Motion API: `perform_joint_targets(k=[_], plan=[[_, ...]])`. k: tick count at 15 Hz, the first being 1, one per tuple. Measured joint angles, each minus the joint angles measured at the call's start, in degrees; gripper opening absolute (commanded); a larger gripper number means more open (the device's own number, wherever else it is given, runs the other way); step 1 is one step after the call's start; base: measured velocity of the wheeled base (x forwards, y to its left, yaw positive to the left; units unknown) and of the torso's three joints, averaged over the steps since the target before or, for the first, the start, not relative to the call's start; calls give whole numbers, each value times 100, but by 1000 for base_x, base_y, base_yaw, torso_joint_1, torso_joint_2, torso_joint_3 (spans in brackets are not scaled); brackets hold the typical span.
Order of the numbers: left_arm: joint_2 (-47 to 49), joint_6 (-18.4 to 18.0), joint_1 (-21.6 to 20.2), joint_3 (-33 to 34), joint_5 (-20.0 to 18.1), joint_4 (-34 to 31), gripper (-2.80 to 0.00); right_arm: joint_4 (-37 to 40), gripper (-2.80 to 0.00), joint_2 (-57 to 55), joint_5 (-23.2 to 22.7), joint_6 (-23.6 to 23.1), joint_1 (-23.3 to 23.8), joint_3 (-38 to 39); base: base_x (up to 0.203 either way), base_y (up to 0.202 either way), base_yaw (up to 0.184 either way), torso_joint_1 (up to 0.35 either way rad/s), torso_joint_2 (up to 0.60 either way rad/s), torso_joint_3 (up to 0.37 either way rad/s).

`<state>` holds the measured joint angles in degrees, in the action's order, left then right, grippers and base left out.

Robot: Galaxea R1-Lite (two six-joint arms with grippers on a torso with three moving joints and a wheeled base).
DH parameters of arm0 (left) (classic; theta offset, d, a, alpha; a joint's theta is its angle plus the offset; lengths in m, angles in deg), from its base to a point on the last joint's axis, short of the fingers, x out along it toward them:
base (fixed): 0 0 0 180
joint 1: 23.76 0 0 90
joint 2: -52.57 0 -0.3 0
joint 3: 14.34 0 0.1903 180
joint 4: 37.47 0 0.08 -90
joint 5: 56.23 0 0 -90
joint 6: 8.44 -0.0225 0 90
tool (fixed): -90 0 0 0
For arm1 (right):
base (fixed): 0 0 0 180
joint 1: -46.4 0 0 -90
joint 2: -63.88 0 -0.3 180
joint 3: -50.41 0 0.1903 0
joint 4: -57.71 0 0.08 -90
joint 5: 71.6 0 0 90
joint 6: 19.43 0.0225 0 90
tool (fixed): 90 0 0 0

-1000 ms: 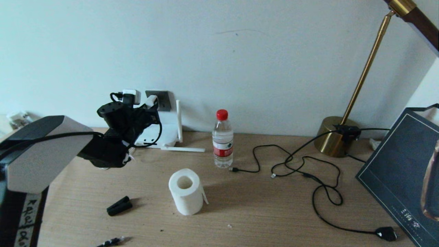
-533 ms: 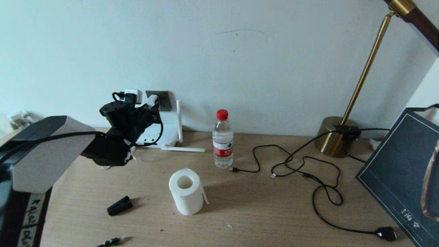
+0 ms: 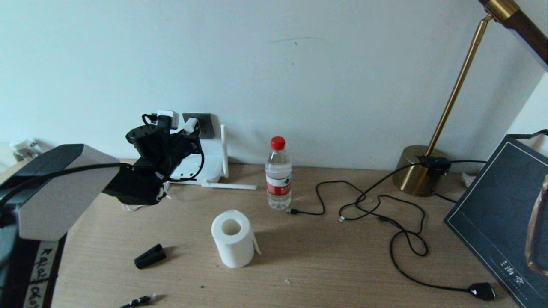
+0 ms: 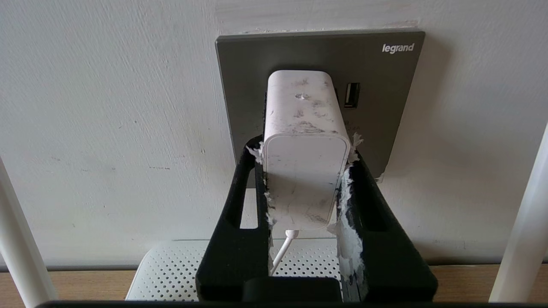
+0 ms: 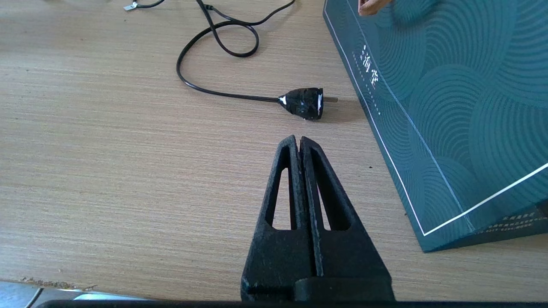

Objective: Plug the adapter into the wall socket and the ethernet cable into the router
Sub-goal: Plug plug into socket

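My left gripper (image 4: 305,147) is shut on the white adapter (image 4: 305,171), its fingers on both sides. The adapter's far end meets the dark grey wall socket (image 4: 385,107), and no pins show. Its thin white cord hangs down over the white router (image 4: 171,273). In the head view the left gripper (image 3: 188,128) is at the wall socket (image 3: 205,124), above the router (image 3: 207,164). What looks like the ethernet cable's clear-tipped end (image 3: 141,300) lies at the table's front edge. My right gripper (image 5: 298,139) hovers shut and empty over the table.
A water bottle (image 3: 278,173) and a paper roll (image 3: 231,237) stand mid-table. A black clip (image 3: 149,256) lies at front left. Thin black cables (image 3: 376,205) sprawl rightward to a black plug (image 3: 481,291). A brass lamp base (image 3: 417,171) and a teal box (image 3: 505,214) stand at the right.
My left arm has shifted slightly rightward toward the wall, carrying the adapter closer onto the socket. Nothing else has moved.
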<state>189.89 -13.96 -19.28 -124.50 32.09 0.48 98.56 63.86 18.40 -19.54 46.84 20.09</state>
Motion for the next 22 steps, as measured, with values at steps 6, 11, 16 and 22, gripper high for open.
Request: perform_joint_targets(k=[6, 11, 16, 22], plan=[[0, 71, 13, -7, 88, -74, -280, 0, -280, 0, 0, 2, 0, 0, 0, 0, 0, 0, 0, 0], [-27, 75, 6, 0, 91, -105, -280, -2, -280, 0, 0, -1, 0, 0, 0, 0, 0, 0, 0, 0], [-21, 237, 13, -2, 127, -107, -280, -2, -280, 0, 0, 1, 0, 0, 0, 0, 0, 0, 0, 0], [136, 305, 72, -263, 214, -138, -280, 1, -280, 0, 0, 1, 0, 5, 0, 0, 0, 0, 0, 0]])
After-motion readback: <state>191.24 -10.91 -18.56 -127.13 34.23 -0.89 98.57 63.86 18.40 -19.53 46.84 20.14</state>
